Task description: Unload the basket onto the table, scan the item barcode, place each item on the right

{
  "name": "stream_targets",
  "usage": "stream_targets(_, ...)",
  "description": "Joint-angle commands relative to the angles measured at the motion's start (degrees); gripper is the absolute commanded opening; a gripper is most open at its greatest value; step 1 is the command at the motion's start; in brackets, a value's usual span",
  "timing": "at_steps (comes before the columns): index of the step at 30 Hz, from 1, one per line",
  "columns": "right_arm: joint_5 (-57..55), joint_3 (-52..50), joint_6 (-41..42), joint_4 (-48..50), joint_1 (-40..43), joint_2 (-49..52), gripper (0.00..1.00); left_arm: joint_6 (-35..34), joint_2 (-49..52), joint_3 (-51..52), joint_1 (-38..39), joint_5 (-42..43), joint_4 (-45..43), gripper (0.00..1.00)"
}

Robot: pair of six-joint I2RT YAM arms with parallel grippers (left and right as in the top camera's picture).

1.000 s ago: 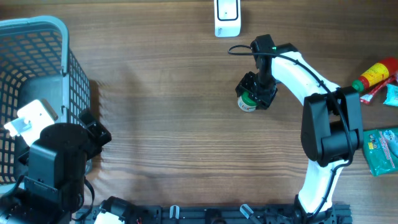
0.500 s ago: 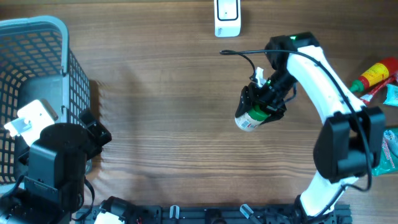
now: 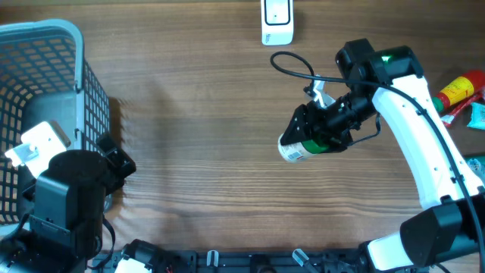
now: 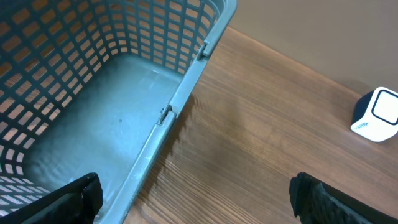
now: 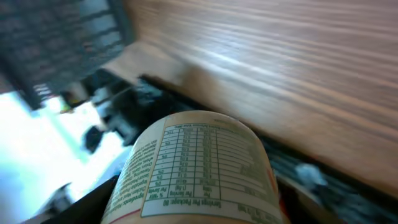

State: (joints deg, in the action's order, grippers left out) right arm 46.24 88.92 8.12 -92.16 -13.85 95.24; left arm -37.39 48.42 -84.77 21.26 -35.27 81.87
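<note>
The item is a small round container (image 3: 295, 147) with a white and green label. It hangs tilted on its side above the middle of the table, and my right gripper (image 3: 323, 127) is shut on it. In the right wrist view the container's (image 5: 199, 168) nutrition table fills the lower centre; no barcode shows. The white scanner (image 3: 277, 21) stands at the table's far edge, apart from the item. My left gripper (image 4: 199, 202) is open with nothing between its fingers, high above the basket rim (image 4: 180, 99). The scanner (image 4: 376, 115) also shows far right in the left wrist view.
A blue mesh basket (image 3: 64, 32) stands at the left with nothing inside. At the right edge lie a red bottle (image 3: 458, 89), a teal packet (image 3: 477, 115) and a green packet (image 3: 470, 186). A black cable (image 3: 292, 64) loops near the right wrist.
My right arm has lifted the container, turning it from upright onto its side. The left arm has not moved.
</note>
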Motion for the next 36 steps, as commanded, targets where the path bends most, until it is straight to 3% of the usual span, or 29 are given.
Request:
stream_targets(1,17.0,-0.4,3.7,0.0,-0.1,-1.0,0.72,-0.8,0.0,-0.5,-0.2,0.1,-0.1,1.00)
stream_targets(5,24.2,-0.4,10.1,0.0,-0.1,-1.0,0.75,-0.8,0.0,-0.5,-0.2,0.1,-0.1,1.00)
stream_targets(10,29.3,-0.4,10.0,0.0,-0.1,-1.0,0.75,-0.8,0.0,-0.5,-0.2,0.1,-0.1,1.00)
stream_targets(13,28.7,-0.4,8.8,0.1,-0.1,-1.0,0.68,-0.8,0.0,-0.5,-0.2,0.1,-0.1,1.00)
stream_targets(15,20.0,-0.4,9.3,2.3,-0.1,-1.0,0.64,-0.8,0.0,-0.5,-0.2,0.1,-0.1,1.00)
stream_targets(17,-3.6,-0.4,13.5,5.5,-0.8,-1.0,0.76,-0.8,0.0,-0.5,-0.2,0.1,-0.1,1.00)
stream_targets(19,-19.6,-0.4,19.6,8.1,-1.7,-1.0,0.81,-0.8,0.0,-0.5,-0.2,0.1,-0.1,1.00)
stream_targets(21,-34.2,-0.4,20.5,17.7,-3.5,-0.9,0.87,-0.8,0.0,-0.5,-0.2,0.1,-0.1,1.00)
stream_targets(25,-39.4,-1.1,20.8,31.5,-9.0,-0.7,0.93,-0.8,0.0,-0.5,-0.2,0.1,-0.1,1.00)
stream_targets(29,-40.5,-2.6,35.4,33.3,-15.6,0.6,0.95,-0.8,0.0,-0.5,-0.2,0.1,-0.1,1.00)
stream_targets(33,-49.4,-8.5,48.1,39.1,-22.1,5.5,0.93,-0.8,0.0,-0.5,-0.2,0.1,-0.1,1.00)
stream_targets(36,-47.1,-8.8,64.1,35.1,-22.6,9.6,0.93,-0.8,0.0,-0.5,-0.2,0.1,-0.1,1.00)
